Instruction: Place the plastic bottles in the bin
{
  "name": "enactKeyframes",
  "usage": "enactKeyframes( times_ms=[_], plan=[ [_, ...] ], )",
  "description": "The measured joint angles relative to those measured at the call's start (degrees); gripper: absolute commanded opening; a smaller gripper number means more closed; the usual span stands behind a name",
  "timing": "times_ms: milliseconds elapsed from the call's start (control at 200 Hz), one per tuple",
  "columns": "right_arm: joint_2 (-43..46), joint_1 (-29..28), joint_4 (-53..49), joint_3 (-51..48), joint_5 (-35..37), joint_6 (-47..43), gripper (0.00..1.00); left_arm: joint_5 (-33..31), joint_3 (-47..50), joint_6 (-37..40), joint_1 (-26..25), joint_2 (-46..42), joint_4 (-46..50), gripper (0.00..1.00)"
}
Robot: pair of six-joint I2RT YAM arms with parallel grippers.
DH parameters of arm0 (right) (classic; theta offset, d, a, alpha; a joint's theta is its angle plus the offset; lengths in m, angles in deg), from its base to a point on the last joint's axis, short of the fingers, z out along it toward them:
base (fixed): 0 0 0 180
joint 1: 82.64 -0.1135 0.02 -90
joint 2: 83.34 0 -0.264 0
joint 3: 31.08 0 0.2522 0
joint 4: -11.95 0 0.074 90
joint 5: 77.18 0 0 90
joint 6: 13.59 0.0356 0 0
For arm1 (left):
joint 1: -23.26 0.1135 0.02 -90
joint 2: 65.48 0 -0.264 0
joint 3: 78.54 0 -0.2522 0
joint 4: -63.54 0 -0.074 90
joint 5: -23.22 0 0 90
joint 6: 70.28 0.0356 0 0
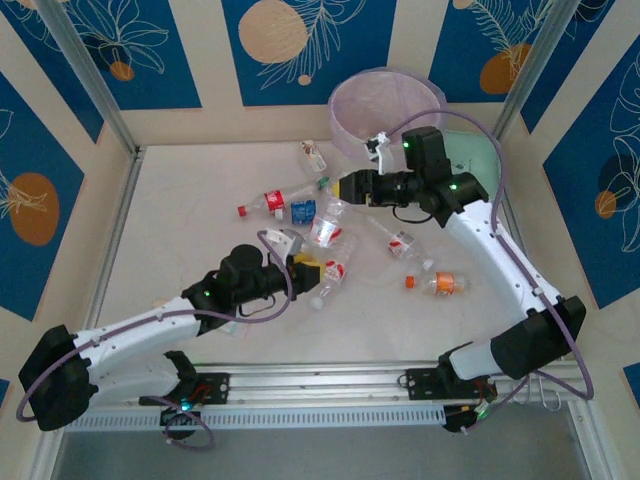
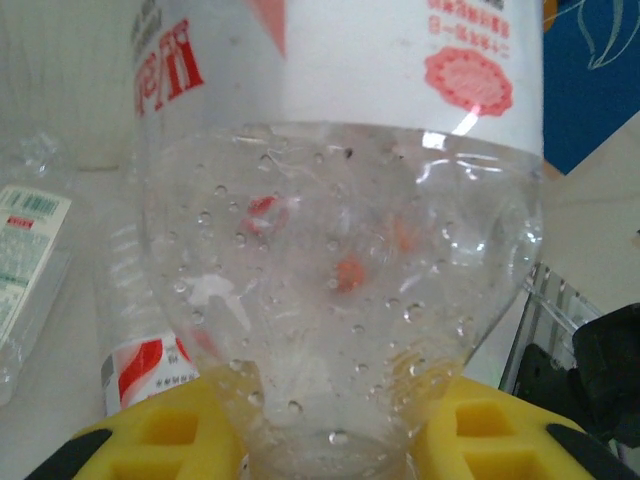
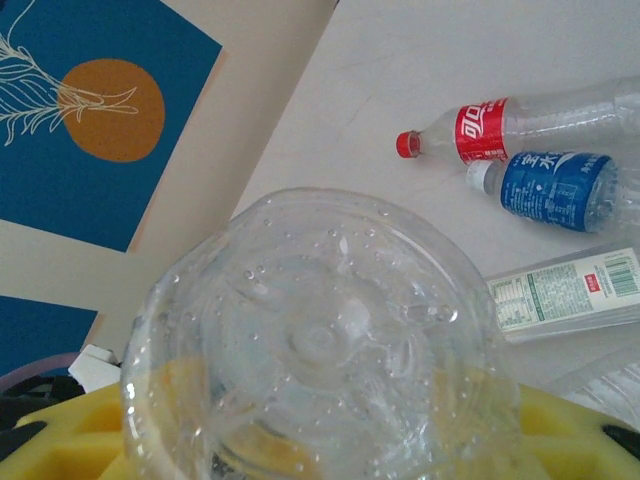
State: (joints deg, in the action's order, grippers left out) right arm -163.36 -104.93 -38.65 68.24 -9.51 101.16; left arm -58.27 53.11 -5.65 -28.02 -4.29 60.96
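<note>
A clear plastic bottle (image 1: 326, 228) with a red and white label hangs between both grippers above the table's middle. My left gripper (image 1: 312, 262) (image 2: 335, 440) has its yellow pads pressed on the bottle's narrow neck end (image 2: 340, 300). Reaching in from the right, my right gripper (image 1: 340, 190) (image 3: 320, 440) has its pads against the sides of the bottle's round base (image 3: 320, 340). The bin (image 1: 345, 130), cream-white with a pink liner, stands at the back behind the right arm. Several other bottles lie loose, among them a red-labelled one (image 1: 270, 203) (image 3: 520, 118) and a blue-labelled one (image 1: 303, 211) (image 3: 555, 190).
More bottles lie at the right (image 1: 440, 284), middle (image 1: 400, 242), near the left gripper (image 1: 335, 272) and by the bin (image 1: 314, 155). A mint-green case (image 1: 487, 155) sits beside the bin. Panel walls close in the table's back and sides; a rail runs along the near edge.
</note>
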Motion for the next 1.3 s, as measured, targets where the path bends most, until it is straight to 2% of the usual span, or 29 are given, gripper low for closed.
enactKeyframes(
  times_ms=[50,80,220,400,495,660,795,1026,1211,1301],
  plan=[
    [0.0,0.44,-1.07,2.6,1.03,-1.44,0.45,0.02,-0.22,0.0,-0.02,-0.66,0.09,0.93],
    [0.0,1.25,-1.6,4.76,1.84,-2.38,0.44,0.02,-0.22,-0.04,-0.04,-1.25,0.63,0.99],
    [0.11,6.38,-1.55,14.36,5.95,-5.86,0.41,-1.33,-0.17,-0.63,-0.13,-4.28,2.4,0.99],
    [0.24,14.43,6.6,20.31,10.03,-6.36,0.23,-4.59,-0.15,-1.11,-0.13,-8.13,7.04,0.99],
    [-1.09,16.65,12.41,21.16,14.36,-6.67,0.15,-6.01,0.11,-1.77,-0.13,-9.25,9.94,0.99],
    [-8.66,16.61,21.57,23.47,22.73,-10.47,0.1,-8.17,2.49,-3.54,-0.13,-12.44,14.29,0.98],
    [-18.97,16.22,22.95,29.99,26.86,-14.01,0.08,-9.55,3.13,-4.17,-0.17,-15.13,17.64,0.97],
    [-35.56,13.84,17.27,45.88,29.33,-19.93,0.07,-10.8,3.13,-4.55,-0.17,-16.44,20.68,0.96],
    [-48.96,10.45,7.63,64.57,30.08,-25.88,0.06,-10.8,3.13,-5.25,-0.17,-16.41,21.99,0.96],
    [-53.66,9.35,2.91,70.12,30.08,-27.87,0.06,-10.8,3.13,-5.68,-0.17,-16.46,22.05,0.96]
  ],
)
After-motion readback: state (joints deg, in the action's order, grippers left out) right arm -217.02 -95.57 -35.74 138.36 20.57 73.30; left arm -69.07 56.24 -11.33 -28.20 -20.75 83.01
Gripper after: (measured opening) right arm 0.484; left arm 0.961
